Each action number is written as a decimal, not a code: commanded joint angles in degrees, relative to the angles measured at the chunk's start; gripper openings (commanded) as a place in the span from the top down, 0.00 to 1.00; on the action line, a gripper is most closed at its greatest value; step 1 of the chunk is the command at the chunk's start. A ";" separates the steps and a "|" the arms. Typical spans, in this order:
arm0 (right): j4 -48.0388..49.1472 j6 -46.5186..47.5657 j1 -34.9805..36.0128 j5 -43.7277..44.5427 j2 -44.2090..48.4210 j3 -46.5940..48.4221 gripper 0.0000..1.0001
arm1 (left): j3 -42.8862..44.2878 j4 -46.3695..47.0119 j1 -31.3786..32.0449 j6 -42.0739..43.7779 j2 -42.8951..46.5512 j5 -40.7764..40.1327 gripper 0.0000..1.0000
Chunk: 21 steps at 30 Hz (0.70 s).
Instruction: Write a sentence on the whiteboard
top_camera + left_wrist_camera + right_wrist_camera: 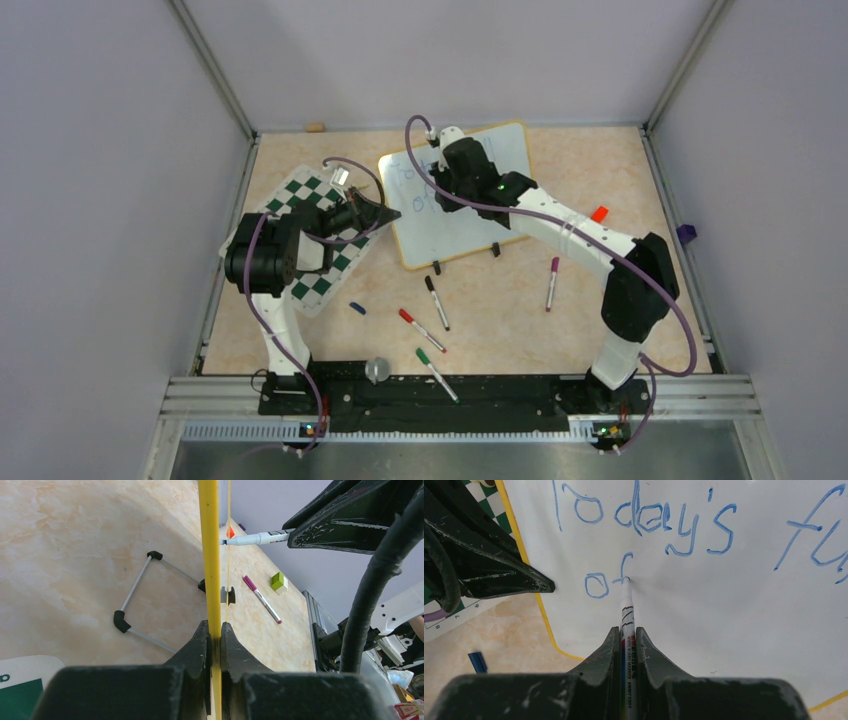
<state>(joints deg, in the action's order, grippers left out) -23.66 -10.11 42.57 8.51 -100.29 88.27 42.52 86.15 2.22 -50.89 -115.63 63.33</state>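
The whiteboard [455, 215] lies tilted at the table's far middle, its yellow rim [210, 555] seen edge-on in the left wrist view. My left gripper [385, 213] [214, 630] is shut on that rim at the board's left edge. My right gripper [440, 165] [626, 632] is shut on a white whiteboard marker [626, 607], whose tip touches the board at the "f" of "of". The sentence [649, 525] in blue reads "Today's fu…" on the top line and "of" [606, 580] below it; the top line runs out of the right wrist view.
A green-and-white chess mat [315, 235] lies left of the board under the left arm. Loose markers lie in front: purple [552, 283], black [437, 302], red [421, 329], green [436, 373]. A blue cap [357, 308], a red block [599, 213] and the board's wire stand [135, 597] are near.
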 commanded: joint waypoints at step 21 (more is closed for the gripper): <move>3.02 -2.84 -5.67 -2.54 8.24 -2.88 1.00 | -0.29 6.66 -0.37 4.75 1.84 0.91 1.00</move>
<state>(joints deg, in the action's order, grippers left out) -22.31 -12.05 37.85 5.93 -95.59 86.15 42.52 86.24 2.22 -50.87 -115.63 63.40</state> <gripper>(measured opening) 0.092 0.056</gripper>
